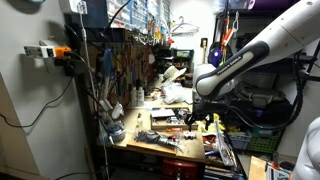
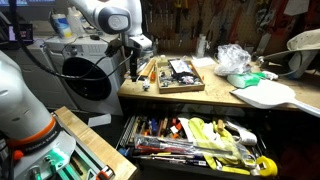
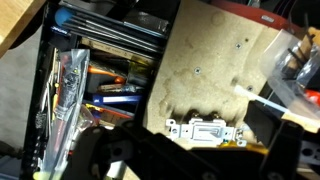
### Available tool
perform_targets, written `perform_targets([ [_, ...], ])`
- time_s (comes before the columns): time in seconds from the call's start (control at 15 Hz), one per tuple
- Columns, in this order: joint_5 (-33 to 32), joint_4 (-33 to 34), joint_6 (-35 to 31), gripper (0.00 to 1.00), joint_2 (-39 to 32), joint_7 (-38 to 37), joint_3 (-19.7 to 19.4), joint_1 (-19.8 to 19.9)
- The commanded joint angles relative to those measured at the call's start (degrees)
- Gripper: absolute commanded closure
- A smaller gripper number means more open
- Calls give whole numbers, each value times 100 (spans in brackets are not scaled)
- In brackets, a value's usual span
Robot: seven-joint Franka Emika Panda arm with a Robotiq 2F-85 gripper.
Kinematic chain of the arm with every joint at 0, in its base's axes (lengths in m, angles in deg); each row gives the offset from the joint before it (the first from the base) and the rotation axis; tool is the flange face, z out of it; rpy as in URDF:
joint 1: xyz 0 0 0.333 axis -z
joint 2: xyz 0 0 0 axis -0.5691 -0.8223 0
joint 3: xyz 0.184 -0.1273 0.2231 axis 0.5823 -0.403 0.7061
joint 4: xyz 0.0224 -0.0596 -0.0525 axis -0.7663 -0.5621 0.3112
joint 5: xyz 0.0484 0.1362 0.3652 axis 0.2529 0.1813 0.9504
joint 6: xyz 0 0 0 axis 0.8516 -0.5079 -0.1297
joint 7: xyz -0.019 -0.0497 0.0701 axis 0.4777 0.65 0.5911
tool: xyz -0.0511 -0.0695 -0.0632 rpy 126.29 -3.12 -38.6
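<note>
Below, the gripper [image 3: 205, 152] hung over the wooden workbench [image 3: 215, 60], its dark fingers [image 3: 115, 150] spread wide. The white switch [image 3: 205, 128] lay flat on the wood between them, near the bench edge, apparently touching neither. The open tool drawer [image 3: 95, 90] showed just beside it.

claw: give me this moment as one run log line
claw open | holds nothing | over white switch on bench top | tool drawer open below bench
</note>
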Motion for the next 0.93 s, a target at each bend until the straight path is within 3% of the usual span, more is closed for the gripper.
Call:
perform_targets([
  [0.0, 284, 93, -455, 0, -492, 232, -247, -36],
  [0.4, 1124, 90, -1272, 0, -922, 883, -485, -93],
  [0.47, 806, 37, -1128, 0, -749, 606, -426, -83],
  [0.87, 878, 114, -1303, 0, -923, 695, -469, -90],
])
